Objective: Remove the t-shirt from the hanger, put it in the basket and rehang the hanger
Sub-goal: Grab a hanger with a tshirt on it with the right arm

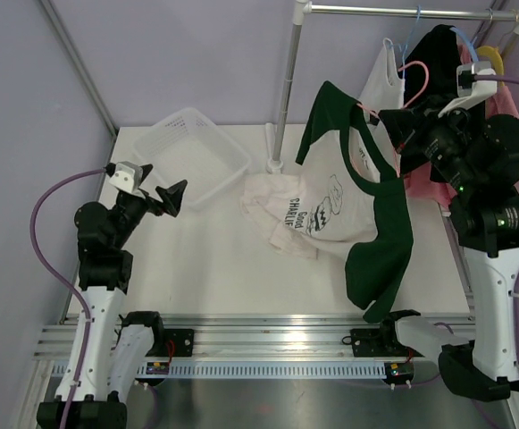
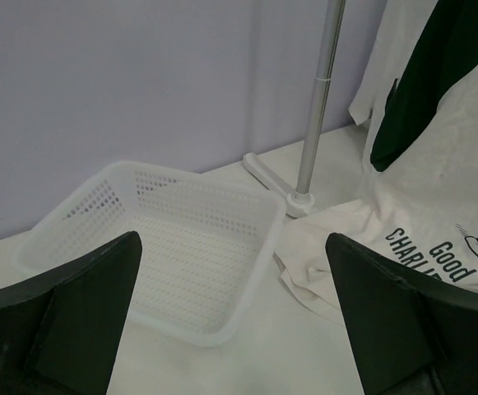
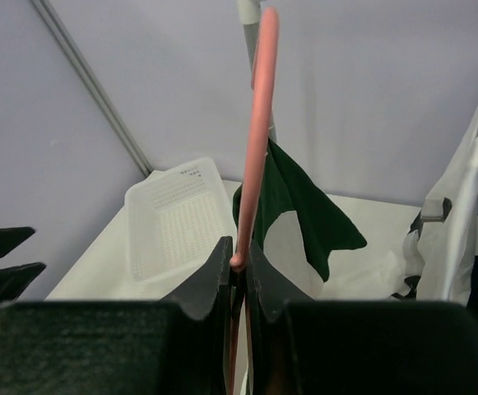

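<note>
T-shirt (image 1: 348,201), white body with green sleeves and collar, hangs over the right-centre of the surface off the pink hanger (image 3: 255,148). Its hem is pooled on the surface by the foot of the rail pole (image 1: 286,89), and one green sleeve dangles toward the near edge.

My right fingers (image 3: 239,262) are pressed together on the hanger's pink rod, pinching it. My left fingers (image 1: 173,195) are spread wide and hold nothing, over the left side by the basket (image 1: 219,135), well apart from the shirt.

Step as I read it: slide the neck off the hanger. I can't tell exactly how it's hooked on.
- Hold the right pinch firm and the hanger steady.
- Bring the left across and grab cloth at the shoulder or collar, not the pooled hem.
- Pull down and out along the hanger arm so the neck slips off rather than snags.

Risks: a sideways tug could twist the rod in such a thin pinch. The other garments (image 1: 386,85) on the rail just beside it could drag along.

Print on the chest: "Good" and "CHARLI…" are readable, the rest is folded or cut off. The cartoon figure next to it is too small to identify. No other label is legible.
</note>
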Robot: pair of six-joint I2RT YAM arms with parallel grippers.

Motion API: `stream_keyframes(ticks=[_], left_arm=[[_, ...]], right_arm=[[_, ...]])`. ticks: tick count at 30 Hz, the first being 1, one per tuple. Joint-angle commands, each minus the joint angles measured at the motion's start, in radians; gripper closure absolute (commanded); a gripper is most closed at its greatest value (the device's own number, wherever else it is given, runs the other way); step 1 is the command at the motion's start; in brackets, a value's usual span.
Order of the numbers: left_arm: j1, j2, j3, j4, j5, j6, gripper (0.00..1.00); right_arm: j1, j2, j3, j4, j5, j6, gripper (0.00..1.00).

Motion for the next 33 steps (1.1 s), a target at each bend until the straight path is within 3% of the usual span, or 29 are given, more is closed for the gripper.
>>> stream_keyframes(ticks=[1, 7, 13, 16, 18, 24, 33], left_arm=[[0.003, 0.046, 0.022, 0.056, 0.109, -0.057, 0.01], [-0.005, 0.126, -0.001, 0.119, 0.178, -0.098, 0.01], [-0.005, 0.180, 0.021, 0.130, 0.320, -0.108, 0.01], [-0.003, 0.218, 0.048, 0.104, 0.347, -0.126, 0.01], [-0.005, 0.226, 0.045, 0.119, 0.355, -0.129, 0.01], [-0.005, 0.169, -0.001, 0.160, 0.287, -0.171, 0.01], [-0.040, -0.007, -0.158, 0.368, 0.206, -0.250, 0.01]], right_arm=[[0.017, -0.065, -0.112, 0.063, -0.063, 0.059, 1.00], [0.066, -0.110, -0.286, 0.121, -0.036, 0.075, 1.00], [0.145, -0.087, -0.338, 0.156, -0.028, 0.067, 1.00], [0.266, -0.041, -0.329, 0.166, 0.029, 0.041, 1.00], [0.378, -0.004, -0.309, 0.147, 0.152, 0.019, 1.00], [0.572, 0.113, -0.242, 0.193, 0.411, -0.017, 1.00], [0.704, 0.131, -0.295, 0.370, 0.543, -0.033, 1.00]])
